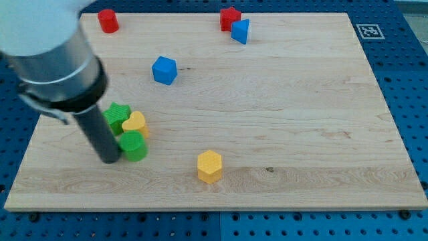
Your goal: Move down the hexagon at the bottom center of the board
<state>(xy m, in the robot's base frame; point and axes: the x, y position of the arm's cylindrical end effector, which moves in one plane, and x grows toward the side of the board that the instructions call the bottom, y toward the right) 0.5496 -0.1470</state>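
- Yellow hexagon (209,166) sits bottom center of the wooden board (301,100), close to the bottom edge, bare wood on both sides.
- My tip (110,159) is off to the view's left, touching the green cylinder (134,146); no pincer on this rod.
- Green star (117,117) and yellow heart (135,124) are bunched just above that cylinder.

— What carries it all?

— A pale wooden board (287,114).

— And lying on it?

— At twelve o'clock, a red star block (229,17) touching a blue triangular block (241,31). At eleven, a red cylinder (108,21) by the edge; a blue cube (164,70) nearer the middle. At eight, a green star block (118,116), yellow heart block (135,124) and green cylinder (134,146) huddle together. At six, the yellow hexagon (209,166).
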